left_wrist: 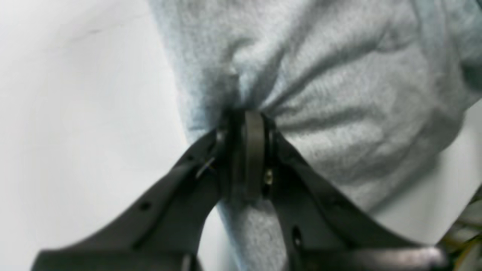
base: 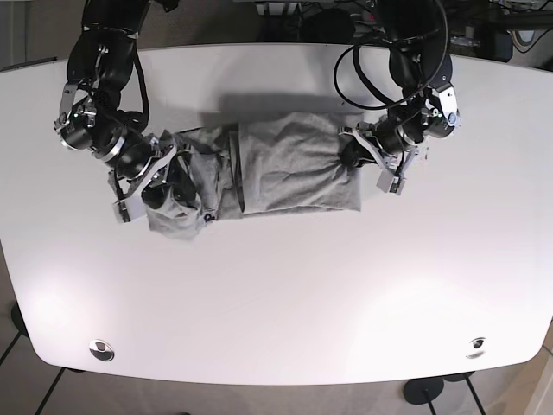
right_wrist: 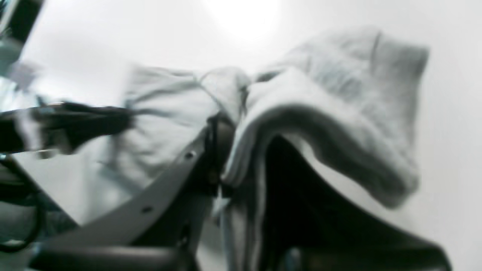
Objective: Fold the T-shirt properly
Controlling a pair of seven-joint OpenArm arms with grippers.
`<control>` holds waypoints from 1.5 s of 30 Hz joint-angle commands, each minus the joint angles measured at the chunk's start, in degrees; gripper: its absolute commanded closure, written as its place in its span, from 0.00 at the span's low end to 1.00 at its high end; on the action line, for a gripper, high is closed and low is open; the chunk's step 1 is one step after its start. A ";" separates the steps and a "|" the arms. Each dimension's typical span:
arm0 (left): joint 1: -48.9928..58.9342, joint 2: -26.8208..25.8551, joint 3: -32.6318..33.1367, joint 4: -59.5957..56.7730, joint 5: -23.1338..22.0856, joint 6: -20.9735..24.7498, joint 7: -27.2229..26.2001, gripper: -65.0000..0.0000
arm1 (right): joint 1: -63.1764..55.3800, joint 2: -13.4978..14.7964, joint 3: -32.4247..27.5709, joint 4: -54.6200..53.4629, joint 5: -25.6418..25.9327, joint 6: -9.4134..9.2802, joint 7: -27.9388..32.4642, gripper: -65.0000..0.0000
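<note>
A light grey T-shirt [base: 289, 169] lies partly folded in the middle of the white table [base: 276, 294]. My left gripper [left_wrist: 248, 124] is shut on a bunched pinch of the T-shirt [left_wrist: 339, 86] at its right edge; in the base view the left gripper [base: 352, 156] sits on that view's right. My right gripper [right_wrist: 222, 135] is shut on the T-shirt [right_wrist: 331, 113], with a thick fold draped over one finger. From the base camera the right gripper [base: 168, 186] holds the crumpled left end of the cloth, lifted slightly.
The table's white surface surrounds the shirt on all sides. Black cables [base: 367, 60] hang above the left arm at the back edge. Two small metal fittings [base: 102, 350] sit near the front corners.
</note>
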 commanded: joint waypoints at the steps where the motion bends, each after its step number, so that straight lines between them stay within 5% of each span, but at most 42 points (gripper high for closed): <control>1: -2.68 0.89 1.86 -4.35 0.42 0.32 0.67 0.94 | 1.00 -0.75 -4.28 1.77 0.62 0.25 1.19 0.97; 7: -4.44 1.94 2.04 -9.18 0.25 0.32 0.32 0.94 | 2.58 -5.06 -12.81 1.42 -1.93 -0.02 1.27 0.97; 12: -4.44 2.29 2.04 -9.18 0.25 0.32 0.41 0.94 | 6.01 -10.86 -19.93 -1.92 -17.57 0.16 2.33 0.97; 19: -4.53 2.47 2.04 -9.09 0.16 0.32 0.41 0.94 | 10.05 -11.39 -24.76 -13.61 -20.83 -0.11 6.02 0.95; 22: -4.53 2.47 2.04 -9.09 0.16 0.32 0.32 0.94 | 10.32 -11.39 -25.03 -14.76 -21.27 -0.28 6.02 0.71; 26: -4.79 2.56 2.04 -9.01 0.07 0.06 0.32 0.94 | 10.32 -11.39 -26.61 -11.94 -20.74 -7.14 6.02 0.19; 29: -6.37 2.56 1.78 -9.01 -0.02 -0.03 0.32 0.94 | 10.32 -10.86 -30.92 -8.52 -20.74 -8.46 6.02 0.02; 32: -6.99 1.15 -3.32 -6.55 -6.70 -0.03 0.58 0.94 | 9.96 -10.95 -30.83 -5.79 -20.65 -8.46 6.02 0.06; 37: -5.14 -12.39 -11.06 -3.56 -18.74 0.24 0.67 0.94 | 6.98 -9.72 -24.24 -5.70 -16.43 -8.37 6.02 0.17; 41: -3.91 -18.28 -14.66 -3.56 -18.92 0.24 0.41 0.94 | 3.11 -7.08 -19.58 -5.79 -9.57 -8.37 6.02 0.25; 45: -2.86 -19.25 -15.81 -3.47 -18.92 0.15 0.49 0.94 | 0.91 -6.20 -22.39 -7.20 -9.14 -8.90 6.02 0.25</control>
